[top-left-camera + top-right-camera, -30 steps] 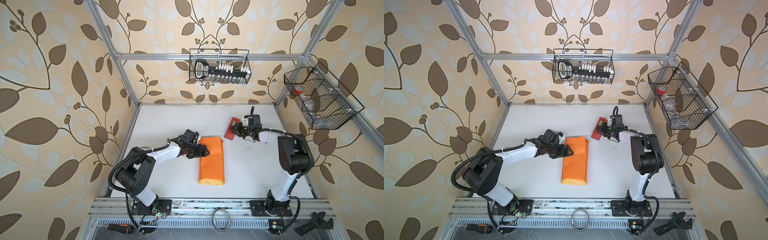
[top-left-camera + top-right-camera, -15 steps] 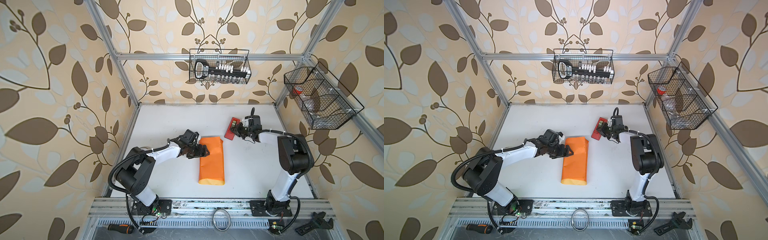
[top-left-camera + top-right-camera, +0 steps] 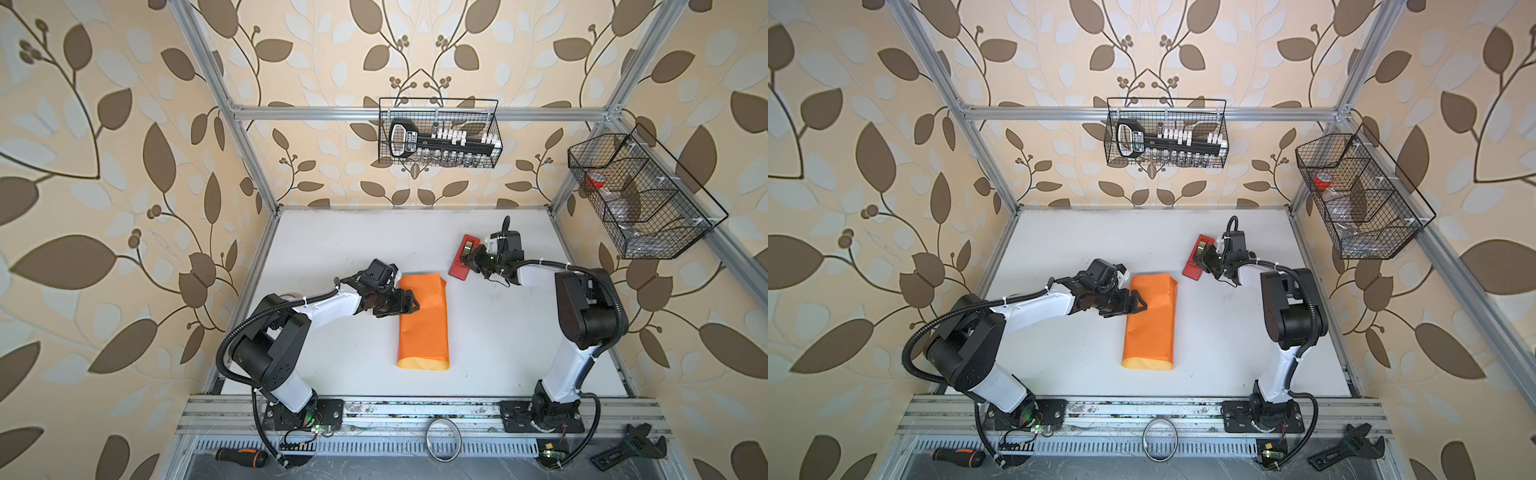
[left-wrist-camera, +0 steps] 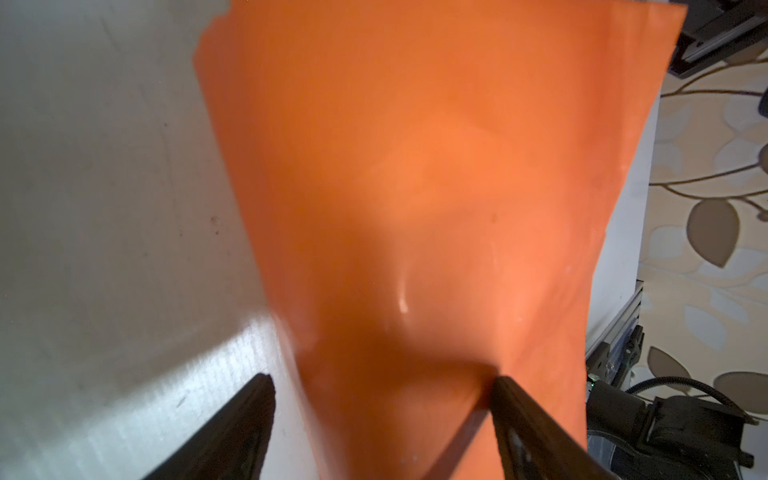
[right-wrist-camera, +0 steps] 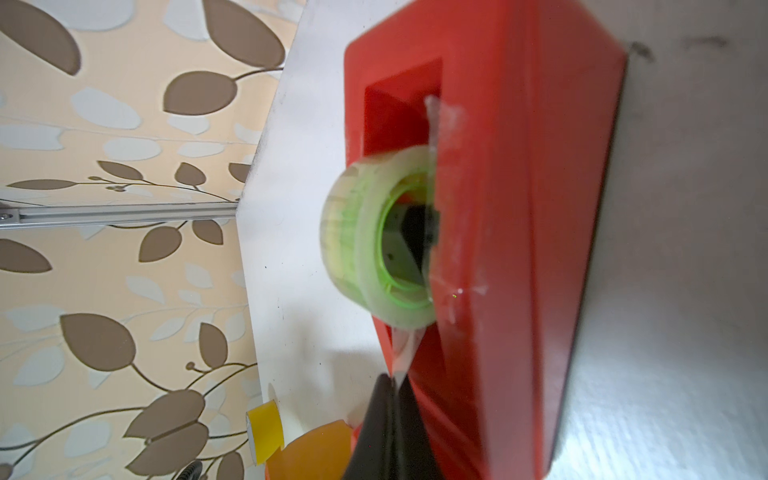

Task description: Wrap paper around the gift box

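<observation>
In both top views the paper (image 3: 423, 322) is folded into a long orange parcel, presumably with the gift box hidden inside. The left gripper (image 3: 409, 308) rests on the parcel's far left edge. In the left wrist view its jaws are apart, one fingertip (image 4: 498, 384) pressing the paper. In the right wrist view the right gripper (image 5: 392, 388) pinches the tape end (image 5: 402, 353) at the tape dispenser (image 5: 498, 208), beyond the paper. Taping the seam and closing both ends are left to do.

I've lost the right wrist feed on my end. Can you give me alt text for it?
The right end effector is shut, pinching the loose tape strip that comes off a clear tape roll with a green core. The roll sits in the red tape dispenser on the white table.
</observation>
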